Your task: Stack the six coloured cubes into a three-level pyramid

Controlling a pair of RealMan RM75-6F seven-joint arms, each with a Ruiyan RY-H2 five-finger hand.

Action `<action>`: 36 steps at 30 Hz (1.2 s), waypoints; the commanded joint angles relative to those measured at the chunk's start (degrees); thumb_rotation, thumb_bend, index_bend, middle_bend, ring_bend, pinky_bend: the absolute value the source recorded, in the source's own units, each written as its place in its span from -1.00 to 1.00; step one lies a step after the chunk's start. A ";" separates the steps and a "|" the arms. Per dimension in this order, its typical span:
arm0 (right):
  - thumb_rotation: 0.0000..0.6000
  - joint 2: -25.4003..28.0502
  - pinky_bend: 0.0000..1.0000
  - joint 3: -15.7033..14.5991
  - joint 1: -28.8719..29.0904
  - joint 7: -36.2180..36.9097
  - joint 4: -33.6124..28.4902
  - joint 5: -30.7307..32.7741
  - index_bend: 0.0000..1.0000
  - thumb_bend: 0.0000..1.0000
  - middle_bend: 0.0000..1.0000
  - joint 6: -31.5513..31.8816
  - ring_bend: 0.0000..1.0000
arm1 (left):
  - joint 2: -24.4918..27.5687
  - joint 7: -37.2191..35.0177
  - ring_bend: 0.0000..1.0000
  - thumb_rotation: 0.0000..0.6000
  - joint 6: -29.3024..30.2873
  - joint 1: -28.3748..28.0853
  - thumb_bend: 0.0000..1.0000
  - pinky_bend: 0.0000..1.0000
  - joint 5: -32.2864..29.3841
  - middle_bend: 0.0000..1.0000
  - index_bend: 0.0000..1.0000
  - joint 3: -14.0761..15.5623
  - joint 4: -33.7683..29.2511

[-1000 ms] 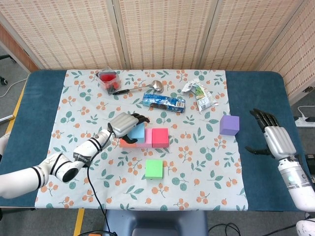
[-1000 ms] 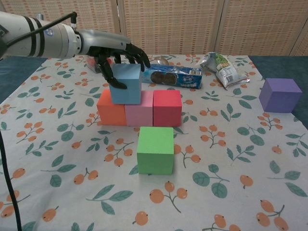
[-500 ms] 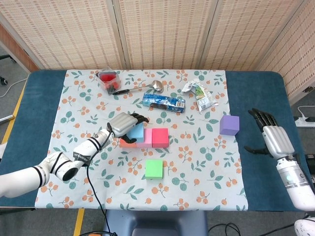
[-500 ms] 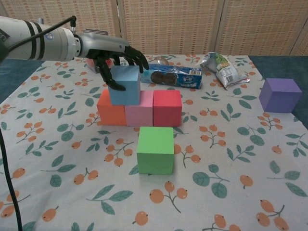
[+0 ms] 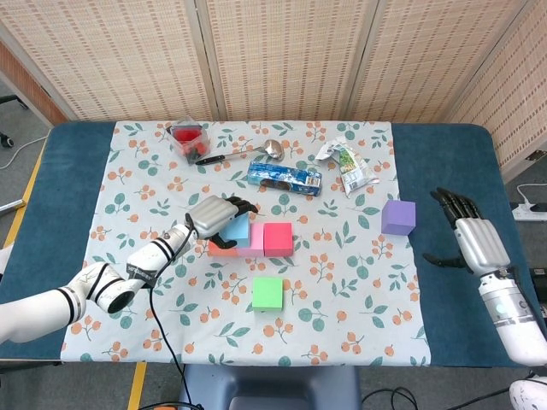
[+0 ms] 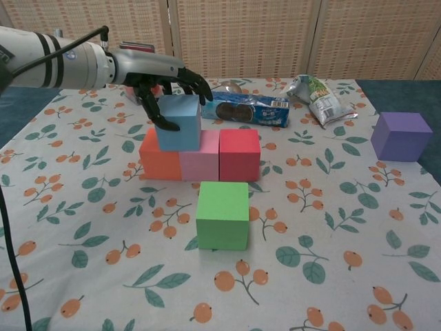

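Six cubes are on the table [image 5: 77, 162], one of each colour. Three form a touching row near the middle of the floral cloth [image 6: 331, 276]: left to right, the orange cube [image 6: 158, 157], the pink cube [image 6: 200, 157] and the red cube [image 6: 240, 154]. The blue cube [image 6: 179, 122] sits on top of that row, over the seam between orange and pink. The green cube [image 6: 222, 214] stands alone on the cloth at six o'clock from the row, apart from it. The purple cube [image 6: 401, 136] stands alone well off at three o'clock, near the cloth's right edge. Behind the row, at twelve o'clock, lie one blue packet of sandwich cookies [image 6: 251, 110], one spoon [image 5: 244, 153], one small clear tub with red contents [image 5: 189, 139] and one crinkled snack bag [image 6: 318, 96]. The left robot hand [image 6: 162, 76] reaches in from nine o'clock and wraps the blue cube, thumb against its front-left face and dark fingers curled over its top and back edge, closed on it. The right robot hand [image 5: 473, 237] is at the far right over the bare blue table, fingers straight and spread, holding nothing and touching no cube.
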 commanded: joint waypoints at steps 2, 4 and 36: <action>1.00 -0.06 -1.00 -0.02 -0.05 0.12 0.14 0.01 -1.00 -0.92 -0.98 0.01 -1.00 | 0.02 -0.20 -0.75 1.00 -0.21 -0.21 -0.37 -0.22 0.28 -0.72 -0.71 0.11 -0.07; 1.00 -0.02 -1.00 -0.04 -0.10 0.24 0.21 -0.01 -1.00 -0.92 -0.98 0.00 -1.00 | 0.11 -0.27 -0.79 1.00 -0.23 -0.30 -0.37 -0.26 0.40 -0.77 -0.75 0.15 -0.20; 1.00 0.54 -1.00 -0.23 -0.77 2.23 0.52 -1.35 -1.00 -0.92 -0.98 0.79 -1.00 | 4.40 -0.93 -1.00 1.00 6.96 3.31 -0.38 -0.60 0.55 -1.00 -0.97 -0.29 -6.36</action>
